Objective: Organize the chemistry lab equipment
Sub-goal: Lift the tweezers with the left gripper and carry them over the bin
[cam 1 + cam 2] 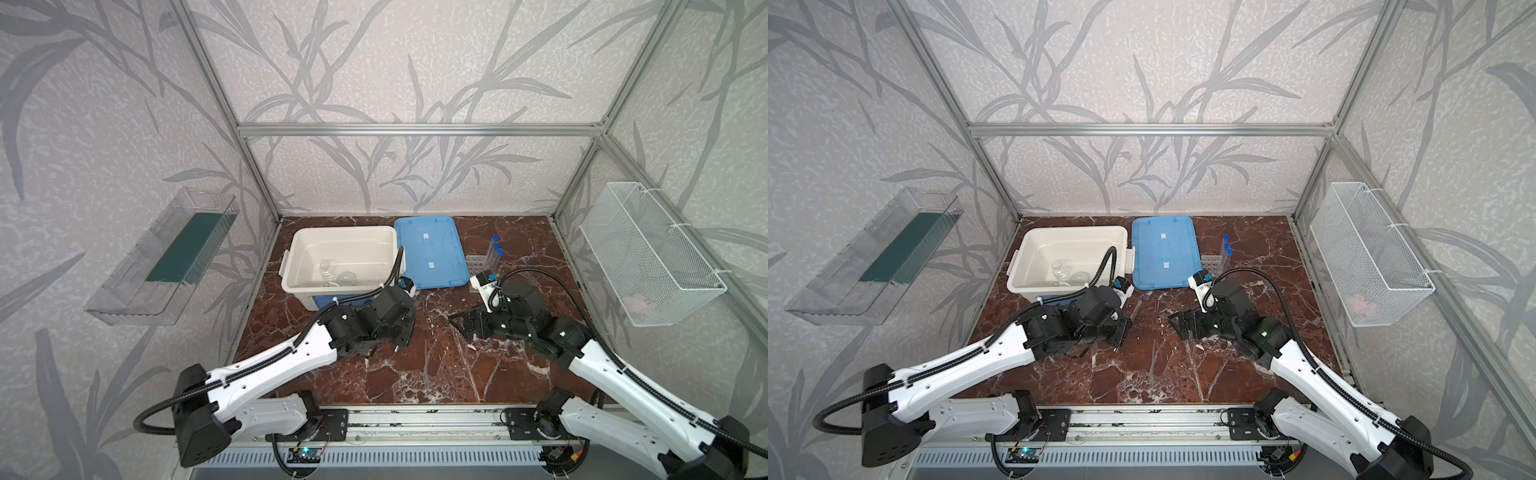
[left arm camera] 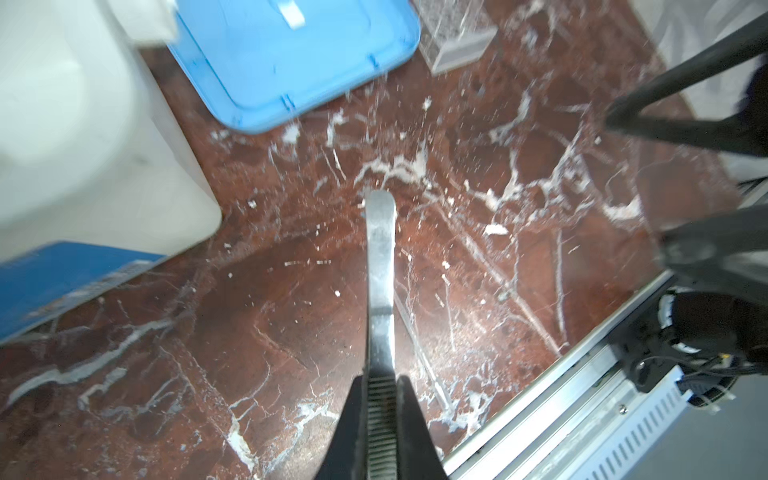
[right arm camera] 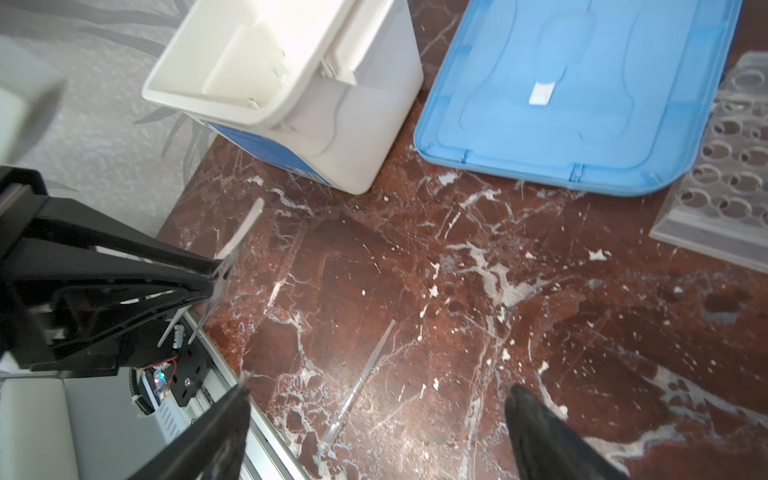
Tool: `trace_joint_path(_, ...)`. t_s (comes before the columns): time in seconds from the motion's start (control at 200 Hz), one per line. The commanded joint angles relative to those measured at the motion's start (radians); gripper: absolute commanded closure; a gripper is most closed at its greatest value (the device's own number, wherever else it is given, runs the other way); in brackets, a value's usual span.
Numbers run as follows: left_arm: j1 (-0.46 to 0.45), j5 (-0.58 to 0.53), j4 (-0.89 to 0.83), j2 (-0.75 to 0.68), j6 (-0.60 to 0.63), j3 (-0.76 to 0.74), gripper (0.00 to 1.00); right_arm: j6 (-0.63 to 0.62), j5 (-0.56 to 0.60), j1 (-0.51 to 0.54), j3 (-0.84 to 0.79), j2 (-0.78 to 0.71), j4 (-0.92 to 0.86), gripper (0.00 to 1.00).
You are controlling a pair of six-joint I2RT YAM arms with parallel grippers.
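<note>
Left gripper (image 2: 380,388) is pinching the metal tweezers (image 2: 380,249), which jut well beyond its fingertips, so the slick steel could pivot or slip free in transit; the right gripper (image 3: 380,388) opposite stands spread and empty.

Robot lab booth: aluminium frame (image 1: 419,129)

Red-brown marbled tabletop (image 1: 436,365) bearing a white plastic tub (image 1: 345,245), a flat blue rectangular lid (image 1: 430,253) beside it, a clear perforated rack (image 1: 476,262) and a thin clear rod (image 3: 361,382).
</note>
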Motion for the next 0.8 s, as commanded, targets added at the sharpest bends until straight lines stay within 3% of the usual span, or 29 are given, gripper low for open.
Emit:
trace_joint_path(0.0,0.076,-0.103,-0.137,-0.028,0.026,0.147,0.92,-0.034,-0.032,-0.003,0.106,0.044,0.036,0.06)
trace_joint_path(0.085,0.190,-0.075,-0.199,0.005,0.064,0.237,0.98,-0.039,-0.065,0.001,0.198,0.120,0.048,0.07)
trace_joint_path(0.215,0.342,-0.045,-0.218,0.075,0.132,0.335,0.99,-0.051,-0.087,0.023,0.354,0.243,0.075,0.07)
trace_joint_path(0.315,0.438,-0.111,-0.270,0.168,0.162,0.430,0.99,-0.051,-0.099,0.039,0.475,0.354,0.078,0.07)
trace_joint_path(0.39,0.481,-0.202,-0.291,0.245,0.187,0.480,0.99,-0.045,-0.112,0.056,0.559,0.436,0.082,0.07)
trace_joint_path(0.505,0.550,-0.230,-0.298,0.364,0.207,0.542,0.99,-0.037,-0.106,0.087,0.662,0.545,0.101,0.08)
trace_joint_path(0.74,0.637,-0.146,-0.240,0.584,0.222,0.608,1.00,-0.007,-0.064,0.091,0.761,0.694,0.117,0.08)
trace_joint_path(0.795,0.640,-0.171,-0.262,0.642,0.196,0.642,1.00,0.002,-0.054,0.091,0.755,0.708,0.130,0.08)
